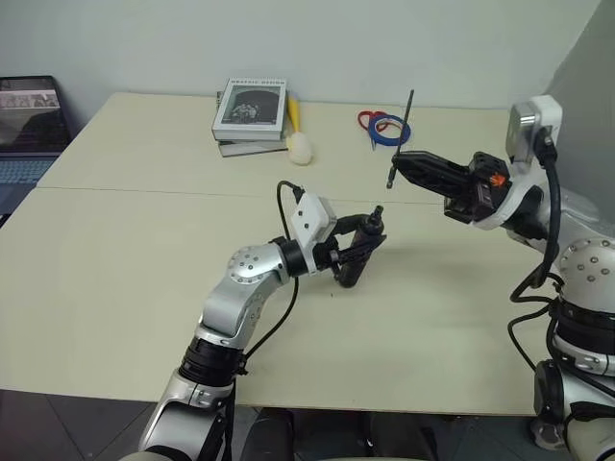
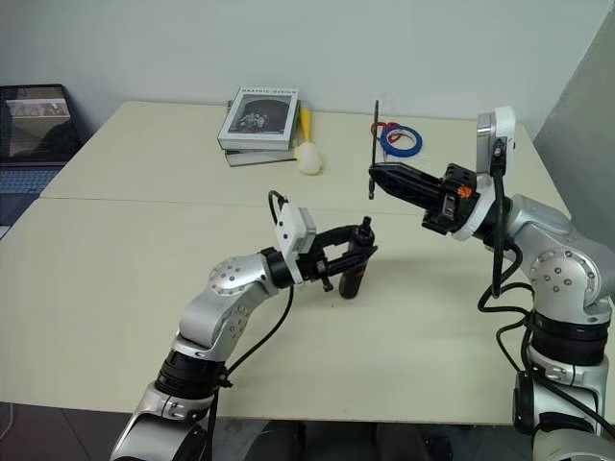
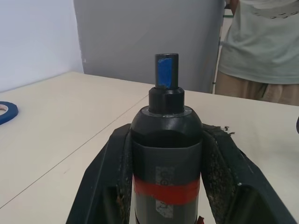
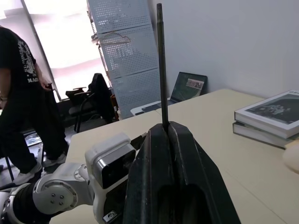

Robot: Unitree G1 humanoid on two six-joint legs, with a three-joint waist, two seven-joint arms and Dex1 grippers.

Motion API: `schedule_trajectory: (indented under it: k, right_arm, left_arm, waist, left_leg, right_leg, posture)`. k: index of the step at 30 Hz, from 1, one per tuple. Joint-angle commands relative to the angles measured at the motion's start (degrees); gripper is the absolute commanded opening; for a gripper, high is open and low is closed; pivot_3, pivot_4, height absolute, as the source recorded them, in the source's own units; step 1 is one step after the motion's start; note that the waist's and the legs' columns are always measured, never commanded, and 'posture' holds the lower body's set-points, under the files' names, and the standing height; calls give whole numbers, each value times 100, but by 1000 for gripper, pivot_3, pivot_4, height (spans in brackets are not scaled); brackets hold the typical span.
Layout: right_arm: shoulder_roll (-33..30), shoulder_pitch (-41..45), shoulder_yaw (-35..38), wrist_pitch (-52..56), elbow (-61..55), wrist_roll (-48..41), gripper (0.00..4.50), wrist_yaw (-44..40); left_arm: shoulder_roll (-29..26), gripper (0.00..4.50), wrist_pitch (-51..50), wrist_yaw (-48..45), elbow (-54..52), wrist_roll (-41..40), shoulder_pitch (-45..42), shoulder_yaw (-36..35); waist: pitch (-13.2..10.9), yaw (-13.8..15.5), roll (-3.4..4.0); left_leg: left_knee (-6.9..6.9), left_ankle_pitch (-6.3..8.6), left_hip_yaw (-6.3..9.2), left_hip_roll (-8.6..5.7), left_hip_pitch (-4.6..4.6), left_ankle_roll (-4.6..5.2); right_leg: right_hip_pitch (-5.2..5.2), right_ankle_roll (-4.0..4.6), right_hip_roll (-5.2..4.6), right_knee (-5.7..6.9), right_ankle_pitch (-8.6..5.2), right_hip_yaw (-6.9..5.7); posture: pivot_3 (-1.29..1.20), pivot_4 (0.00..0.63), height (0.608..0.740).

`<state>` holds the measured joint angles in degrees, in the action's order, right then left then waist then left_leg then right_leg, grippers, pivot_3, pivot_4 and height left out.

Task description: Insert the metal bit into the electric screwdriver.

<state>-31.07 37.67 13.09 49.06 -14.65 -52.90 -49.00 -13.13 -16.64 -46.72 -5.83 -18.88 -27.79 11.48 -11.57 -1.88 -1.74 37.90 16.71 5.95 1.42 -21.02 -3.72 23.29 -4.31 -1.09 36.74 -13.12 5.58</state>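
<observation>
My left gripper [image 1: 354, 252] is shut on the electric screwdriver [image 1: 358, 248], a dark pen-shaped tool held nearly upright just above the table's middle. The left wrist view shows the screwdriver [image 3: 166, 144] between both fingers, with a red band and a narrow blue-marked tip pointing up. Up and to the right, my right gripper [image 1: 400, 163] is shut on the metal bit [image 1: 404, 125], a thin grey rod held almost vertical. The bit [image 4: 161, 65] rises straight from the closed fingers in the right wrist view. Bit and screwdriver are apart, the bit higher and to the right.
Stacked books [image 1: 250, 113] lie at the table's far side with a yellow-and-white object [image 1: 300, 142] beside them. A blue tape roll [image 1: 392, 130] and red-handled scissors [image 1: 369, 120] lie behind the bit. A laptop [image 1: 27, 125] stands far left. A person [image 3: 261, 46] stands nearby.
</observation>
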Motion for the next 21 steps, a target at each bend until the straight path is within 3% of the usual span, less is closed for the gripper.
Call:
schedule_trajectory:
  k: [1,21]
  right_arm:
    - [-63,163,-45,-268,120,-5,0,-254]
    - [-13,-9,-173,-472,194,-33,0,-293]
  left_arm:
    - [69,1643,153,-112,-163,-110,-94,27]
    - [2,1643,349,-153,-79,-85,219,-29]
  waist:
    - [0,-1,0]
    - [-1,0,1]
  left_leg:
    - [0,0,0,0,0,0]
    - [-1,0,0,0,0,0]
  right_leg:
    - [0,0,0,0,0,0]
    - [1,0,0,0,-1,0]
  posture:
    - [0,150,740]
    - [0,150,740]
